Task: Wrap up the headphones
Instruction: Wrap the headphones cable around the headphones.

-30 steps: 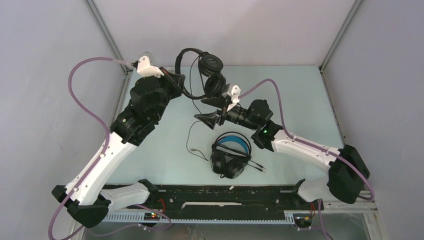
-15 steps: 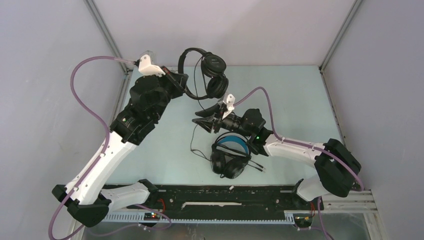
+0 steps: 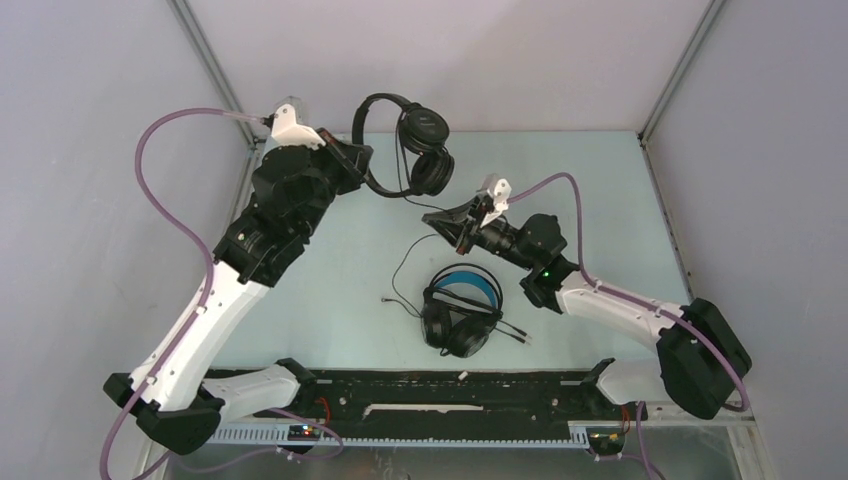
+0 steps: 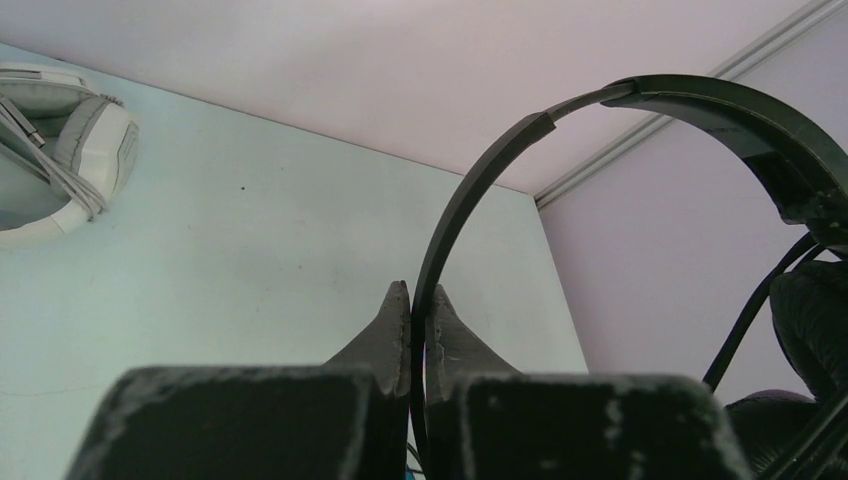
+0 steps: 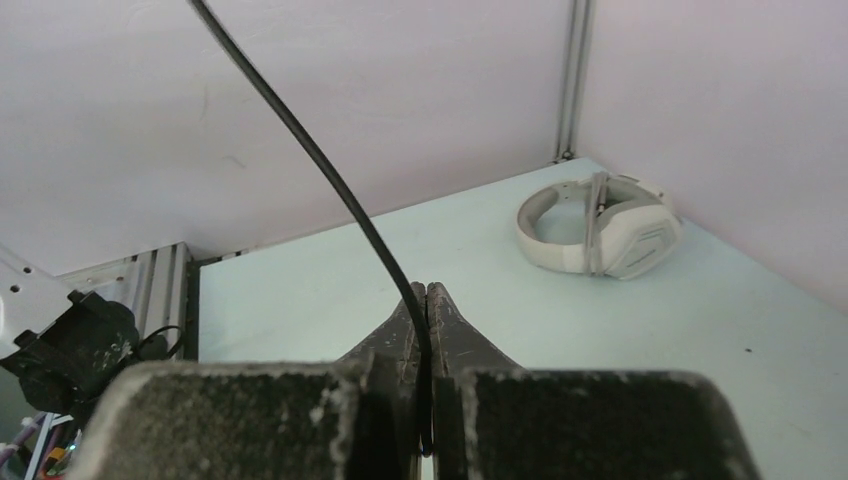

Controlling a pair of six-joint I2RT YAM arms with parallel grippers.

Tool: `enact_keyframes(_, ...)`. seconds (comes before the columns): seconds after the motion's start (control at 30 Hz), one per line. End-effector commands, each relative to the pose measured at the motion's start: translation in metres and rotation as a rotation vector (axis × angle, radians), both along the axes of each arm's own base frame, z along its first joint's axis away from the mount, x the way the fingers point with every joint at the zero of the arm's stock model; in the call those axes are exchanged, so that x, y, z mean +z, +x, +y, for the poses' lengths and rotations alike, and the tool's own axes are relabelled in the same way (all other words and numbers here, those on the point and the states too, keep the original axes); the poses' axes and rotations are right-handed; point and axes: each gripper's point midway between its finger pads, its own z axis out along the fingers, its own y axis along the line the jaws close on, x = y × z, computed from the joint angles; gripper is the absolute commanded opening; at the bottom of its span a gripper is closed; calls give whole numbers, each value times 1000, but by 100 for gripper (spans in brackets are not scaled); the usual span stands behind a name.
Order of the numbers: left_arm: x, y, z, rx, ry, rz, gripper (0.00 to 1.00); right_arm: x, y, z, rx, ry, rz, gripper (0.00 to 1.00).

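Your left gripper (image 4: pixel 418 297) pinches the headband of the thin black headphones (image 3: pixel 423 128), held above the table's (image 3: pixel 620 200) far side. Your right gripper (image 5: pixel 427 293) is clenched on their cord (image 5: pixel 330 180). The blue-lined pair (image 3: pixel 460 318) lies near centre.

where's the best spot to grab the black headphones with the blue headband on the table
Probably the headband top, from above: the black headphones lie flat, thin arch on the far side, earcups too bulky.
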Motion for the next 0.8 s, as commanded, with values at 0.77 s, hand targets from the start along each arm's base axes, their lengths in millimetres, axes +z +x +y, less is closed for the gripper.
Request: enact_keyframes(0.77, -10, -41, -33, -580, 438, -215, 0, 7, -8, -42, 145, -62, 245, 0)
